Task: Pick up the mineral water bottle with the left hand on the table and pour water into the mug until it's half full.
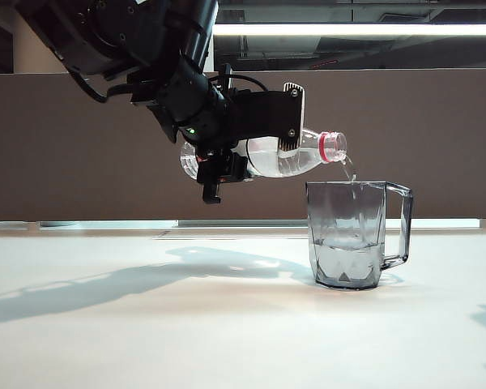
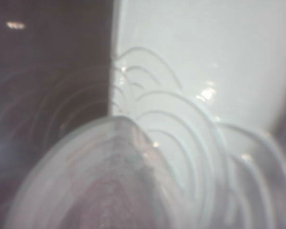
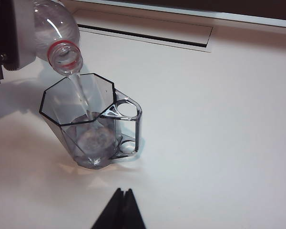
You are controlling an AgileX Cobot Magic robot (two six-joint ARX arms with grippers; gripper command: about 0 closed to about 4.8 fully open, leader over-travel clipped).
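The mineral water bottle (image 1: 287, 158) lies tipped almost level in the air, red neck ring toward the mug. My left gripper (image 1: 290, 138) is shut on its body, the silver finger plate (image 3: 19, 33) across its side. A thin stream of water (image 3: 81, 93) runs from the open mouth into the mug (image 1: 352, 235), which stands on the table (image 1: 146, 324) with water in its lower part. In the left wrist view the bottle (image 2: 148, 157) is a blurred ribbed shape filling the frame. My right gripper (image 3: 124, 192) hangs shut, apart from the mug (image 3: 86, 129), holding nothing.
A brown partition wall (image 1: 65, 146) runs behind the table. A long dark slot (image 3: 148, 36) lies in the tabletop near its back edge. The mug's squared handle (image 1: 403, 227) points right in the exterior view.
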